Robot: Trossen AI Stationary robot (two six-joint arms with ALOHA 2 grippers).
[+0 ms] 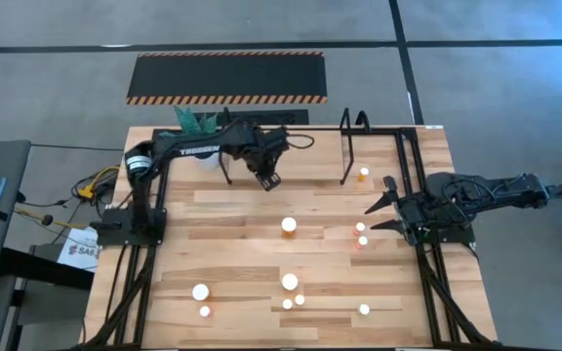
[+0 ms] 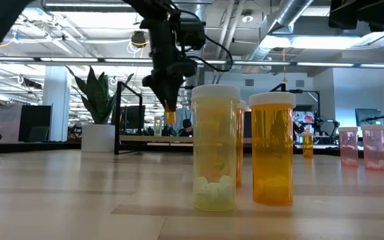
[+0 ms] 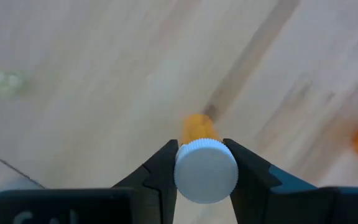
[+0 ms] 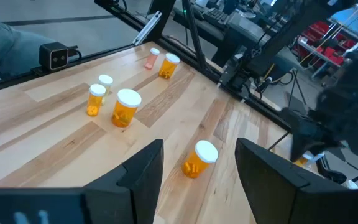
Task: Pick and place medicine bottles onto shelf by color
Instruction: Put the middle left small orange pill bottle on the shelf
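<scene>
Our left gripper (image 3: 205,163) pinching an orange bottle (image 3: 204,162) above the shelf (image 1: 310,161), right gripper (image 1: 377,216) fingers spread, holding nothing, near yellow bottle (image 2: 215,149) showing pale pills at its bottom

dark jointed arms (image 1: 198,148), black cables; white lettering

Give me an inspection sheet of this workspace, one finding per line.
Surface: light wooden table, no spills seen.
Job's things: white-capped medicine bottles scattered over the table; one orange bottle stands by the shelf at the far edge.
Clutter: potted plant at the far edge.
Grippers: left gripper shut on a small orange bottle, raised near the shelf; right gripper open, empty, at the right side.
Cables: loose bundle off the table's left edge.
Surroundings: striped mat on the floor beyond.
</scene>
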